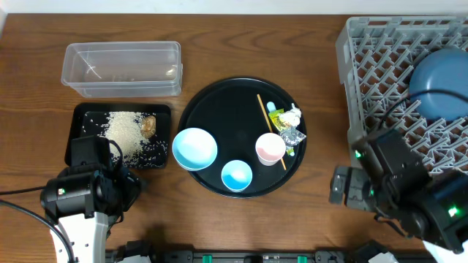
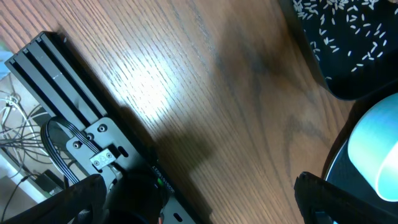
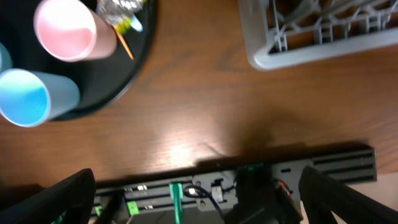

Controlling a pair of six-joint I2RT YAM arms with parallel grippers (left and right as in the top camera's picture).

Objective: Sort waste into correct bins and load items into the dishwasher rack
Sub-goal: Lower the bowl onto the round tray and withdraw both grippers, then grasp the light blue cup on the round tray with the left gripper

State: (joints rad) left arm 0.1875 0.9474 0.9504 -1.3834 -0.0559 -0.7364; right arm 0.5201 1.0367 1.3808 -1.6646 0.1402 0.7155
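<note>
over the table point(image 2: 186, 93), left end effector point(image 2: 198, 199) and right end effector point(image 3: 199, 196) both gape wide, gripping nothing

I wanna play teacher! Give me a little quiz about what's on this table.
1. True or false: the dark blue plate sits in the dishwasher rack.
2. How many cups and bowls stand on the round black tray?
3. The loose rice lies in: A the round black tray, B the black rectangular tray, C the dishwasher rack.
Key: 1 true. 2 three: big bowl, small blue bowl, pink cup. 3 B.
</note>
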